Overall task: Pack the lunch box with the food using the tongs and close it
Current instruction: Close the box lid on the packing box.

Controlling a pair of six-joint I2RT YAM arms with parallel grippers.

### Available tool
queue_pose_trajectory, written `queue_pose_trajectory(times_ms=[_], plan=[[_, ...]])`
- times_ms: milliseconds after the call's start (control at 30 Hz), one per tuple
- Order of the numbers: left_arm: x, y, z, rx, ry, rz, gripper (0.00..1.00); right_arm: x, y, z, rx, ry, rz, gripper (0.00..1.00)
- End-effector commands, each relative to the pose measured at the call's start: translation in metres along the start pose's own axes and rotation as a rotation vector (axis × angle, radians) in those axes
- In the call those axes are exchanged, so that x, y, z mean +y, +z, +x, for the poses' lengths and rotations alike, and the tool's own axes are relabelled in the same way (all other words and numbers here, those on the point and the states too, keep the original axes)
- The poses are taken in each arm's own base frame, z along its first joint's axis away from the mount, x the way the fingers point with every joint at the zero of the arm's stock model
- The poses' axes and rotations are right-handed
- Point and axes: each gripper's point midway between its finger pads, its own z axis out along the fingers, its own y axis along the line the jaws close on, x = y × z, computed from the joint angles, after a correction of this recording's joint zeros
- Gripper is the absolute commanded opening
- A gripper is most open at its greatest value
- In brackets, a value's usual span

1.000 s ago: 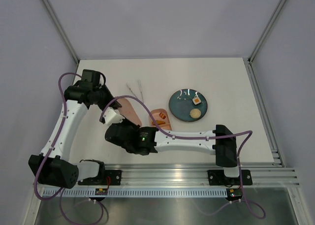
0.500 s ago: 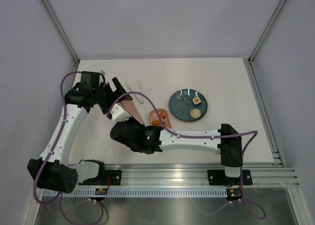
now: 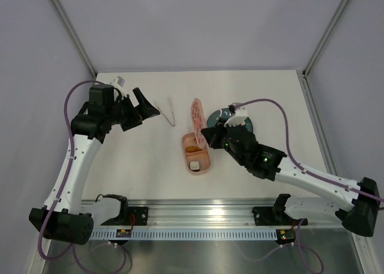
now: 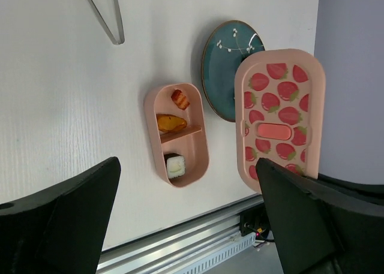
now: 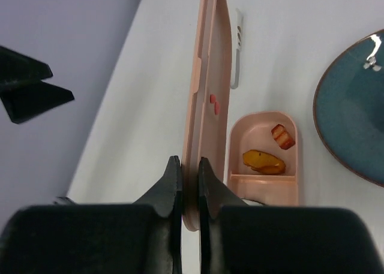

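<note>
The pink lunch box (image 3: 197, 153) lies open on the table with food in both compartments: a sausage bit (image 4: 180, 98), an orange piece (image 4: 170, 123) and a white cube (image 4: 175, 166). My right gripper (image 5: 190, 166) is shut on the lower edge of the strawberry-patterned lid (image 3: 196, 113), holding it upright on edge over the box (image 5: 264, 157). The tongs (image 3: 168, 110) lie loose on the table behind the box. My left gripper (image 3: 147, 103) hangs open and empty to the left of the tongs (image 4: 105, 16), well apart from the lid (image 4: 279, 115).
A dark teal plate (image 4: 225, 70) sits right of the lunch box, partly hidden by the lid and my right arm (image 3: 282, 166). The metal rail (image 3: 228, 211) runs along the near table edge. Grey walls close in the back and sides.
My left gripper has opened and risen a little. The right arm has swung to the right, carrying the lid, which now is held upright over the box.
</note>
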Motion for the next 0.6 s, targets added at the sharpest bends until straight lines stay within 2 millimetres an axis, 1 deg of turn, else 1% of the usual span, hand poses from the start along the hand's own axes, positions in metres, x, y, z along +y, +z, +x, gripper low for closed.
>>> queue_pose_trajectory(times_ms=[0,33,67,100,133,167,200,233,300,367,467,533,567], plan=[[-0.014,-0.001,-0.006,-0.042,0.031,0.095,0.99,0.019,-0.014,-0.025,-0.076,0.396,-0.222,0.00],[-0.011,0.005,-0.001,-0.031,0.023,0.100,0.99,0.015,-0.018,-0.020,-0.067,0.429,-0.257,0.00],[-0.012,0.006,0.001,-0.020,0.022,0.114,0.99,0.013,-0.019,-0.018,-0.062,0.457,-0.277,0.00],[-0.011,0.008,0.004,-0.011,0.015,0.119,0.99,0.005,-0.016,-0.020,-0.060,0.518,-0.273,0.00],[-0.010,0.011,0.005,-0.006,0.014,0.123,0.99,0.005,-0.016,-0.011,-0.029,0.541,-0.312,0.00],[-0.010,0.012,0.006,-0.002,0.013,0.127,0.99,0.005,-0.016,-0.009,-0.013,0.565,-0.333,0.00],[-0.009,0.013,0.007,0.001,0.015,0.126,0.99,-0.001,-0.012,-0.008,-0.005,0.613,-0.332,0.00],[-0.009,0.013,0.006,0.000,0.017,0.128,0.99,-0.002,-0.010,0.000,0.013,0.631,-0.362,0.00],[-0.009,0.014,0.007,0.002,0.023,0.128,0.99,-0.006,-0.008,0.006,0.033,0.686,-0.377,0.00],[-0.008,0.014,0.007,0.000,0.031,0.125,0.99,-0.015,-0.003,0.012,0.045,0.741,-0.397,0.00],[-0.005,0.015,0.009,0.008,0.035,0.121,0.99,-0.021,0.004,0.018,0.072,0.787,-0.435,0.00],[-0.005,0.015,0.010,0.008,0.040,0.126,0.99,-0.023,0.009,0.027,0.097,0.802,-0.447,0.00],[-0.006,0.015,0.010,0.007,0.039,0.129,0.99,-0.025,0.010,0.028,0.096,0.823,-0.450,0.00]])
